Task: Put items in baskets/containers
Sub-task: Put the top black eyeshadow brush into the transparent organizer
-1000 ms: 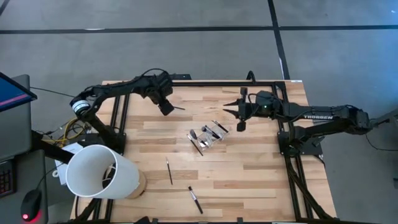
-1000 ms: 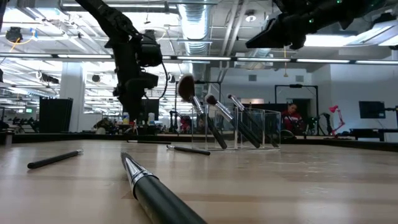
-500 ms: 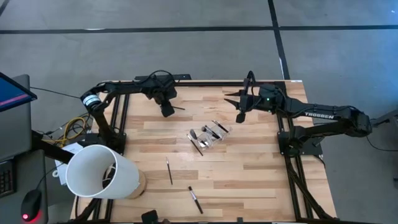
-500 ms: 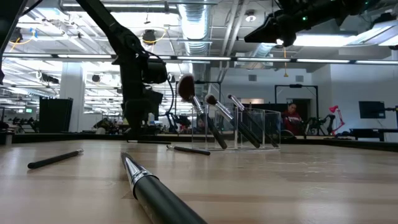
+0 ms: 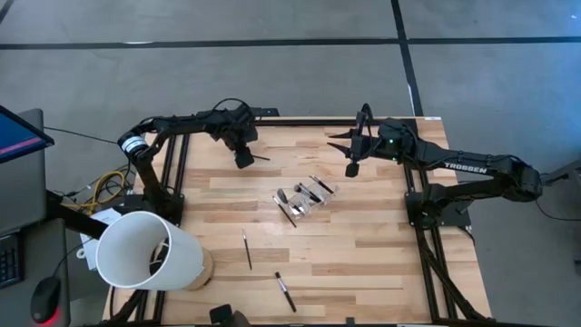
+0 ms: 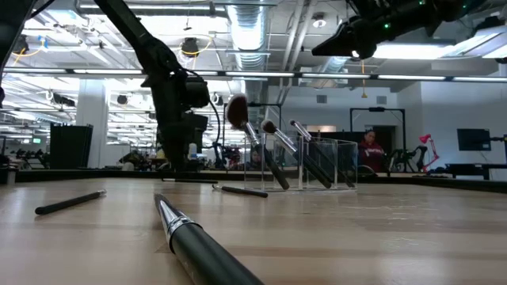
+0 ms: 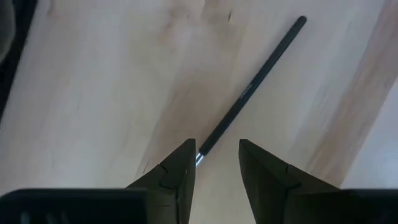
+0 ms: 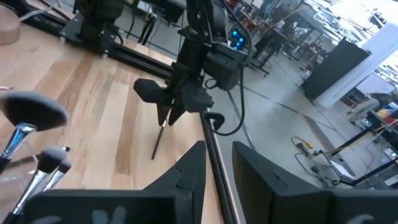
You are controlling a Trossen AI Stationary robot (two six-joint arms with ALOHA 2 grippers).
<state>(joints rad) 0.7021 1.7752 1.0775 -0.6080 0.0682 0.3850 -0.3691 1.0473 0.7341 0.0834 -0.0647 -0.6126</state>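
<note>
The left gripper [image 7: 216, 163] is sitting low over the table's [image 5: 381, 254] far left part, well left of the clear box [image 5: 307, 197], its fingers spread around the near end of a thin dark stick [image 7: 255, 83] lying flat. The right gripper [image 5: 349, 154] is hanging above the table just beyond the box, fingers slightly parted and holding nothing. Several brushes [image 6: 244, 119] are leaning in the box, while two more sticks [image 5: 246, 249] are lying on the table's near part.

The thin dark stick [image 7: 252, 86] is disappearing between the left gripper [image 7: 217, 163] fingers in the left wrist view — its near end is hiding there. In the low view, the big brush handle [image 6: 207, 249] is running off the bottom edge. The clear box [image 5: 307, 198] is showing too small from above — its brushes are blurring together, uncountable.
</note>
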